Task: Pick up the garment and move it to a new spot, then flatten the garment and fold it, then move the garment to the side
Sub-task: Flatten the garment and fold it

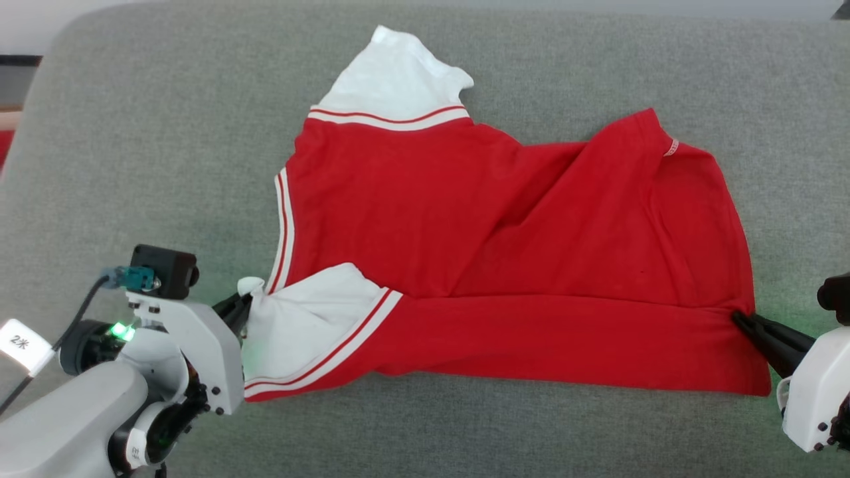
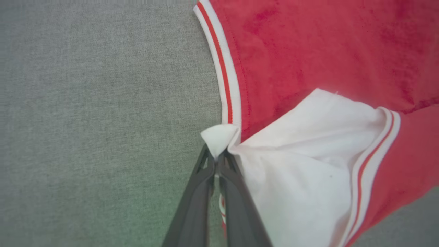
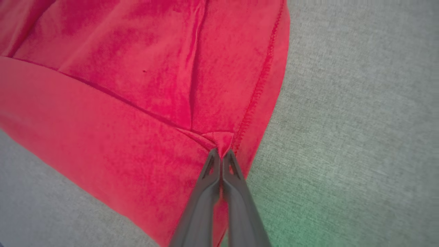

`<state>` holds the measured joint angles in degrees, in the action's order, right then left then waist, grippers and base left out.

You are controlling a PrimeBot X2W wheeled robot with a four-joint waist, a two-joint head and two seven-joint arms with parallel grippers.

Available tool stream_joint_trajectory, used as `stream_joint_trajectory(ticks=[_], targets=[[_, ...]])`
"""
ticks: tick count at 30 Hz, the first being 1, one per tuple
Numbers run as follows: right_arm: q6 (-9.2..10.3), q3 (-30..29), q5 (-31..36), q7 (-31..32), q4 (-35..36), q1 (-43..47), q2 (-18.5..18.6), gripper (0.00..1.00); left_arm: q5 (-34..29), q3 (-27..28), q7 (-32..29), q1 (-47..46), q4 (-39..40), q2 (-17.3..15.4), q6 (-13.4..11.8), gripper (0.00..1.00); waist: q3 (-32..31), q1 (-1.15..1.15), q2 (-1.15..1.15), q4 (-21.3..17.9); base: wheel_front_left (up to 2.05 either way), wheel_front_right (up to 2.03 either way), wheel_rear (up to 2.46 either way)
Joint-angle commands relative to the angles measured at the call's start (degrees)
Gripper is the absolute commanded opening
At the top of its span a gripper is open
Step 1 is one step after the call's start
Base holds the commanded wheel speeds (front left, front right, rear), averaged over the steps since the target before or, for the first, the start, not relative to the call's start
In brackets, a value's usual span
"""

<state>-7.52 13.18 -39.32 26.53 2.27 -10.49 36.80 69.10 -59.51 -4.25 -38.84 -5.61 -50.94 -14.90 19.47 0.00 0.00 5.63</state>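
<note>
Garment (image 1: 465, 219), one; left tool (image 1: 246, 304) and right tool (image 1: 737, 318), two, both clamped on it

Red shirt (image 1: 465, 219) lies spread, near edge folded over. Its white sleeve tip sits in the left gripper (image 1: 246, 307); its hem in the right gripper (image 1: 737, 318).

Red garment (image 1: 505, 252) with white, red-striped sleeves on grey surface (image 1: 166, 133).

The left tool (image 1: 244, 302) is built as a white shell with two long dark fingers (image 1: 230, 311). A black box (image 1: 165, 271) with a teal plug (image 1: 133, 277) and dark cable (image 1: 78, 311) is fixed on top. A green light (image 1: 121, 330) and white tag (image 1: 23, 345) are seen. The right tool (image 1: 738, 318) is white too, with black screws (image 1: 821, 445).
</note>
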Motion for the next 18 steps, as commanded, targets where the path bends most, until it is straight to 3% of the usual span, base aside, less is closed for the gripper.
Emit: stream_joint_trajectory(ticks=[1, 5, 18], targets=[[0.06, 0.10, -0.70, 0.16, -0.12, -0.67, 0.23, 1.00, 0.81, 0.32, 0.45, -0.11, -0.29, 0.24, 0.50, 0.63, -0.98, 0.00, 0.00, 0.30, 0.00, 0.00, 0.00], [0.06, -0.20, -0.75, 0.65, -0.12, 0.01, 0.01, 1.00, 1.20, 0.62, 1.26, 0.88, -0.20, 0.03, 0.60, 0.98, -2.78, 0.00, 0.00, 0.63, 0.00, 0.00, 0.00], [0.06, -3.31, 2.18, -2.96, 3.66, 2.99, -1.62, 1.00, 1.53, 3.81, 7.82, 3.91, 5.77, -3.18, -2.30, 1.00, -7.53, 0.00, 0.00, 1.68, 0.00, 0.00, 0.00]])
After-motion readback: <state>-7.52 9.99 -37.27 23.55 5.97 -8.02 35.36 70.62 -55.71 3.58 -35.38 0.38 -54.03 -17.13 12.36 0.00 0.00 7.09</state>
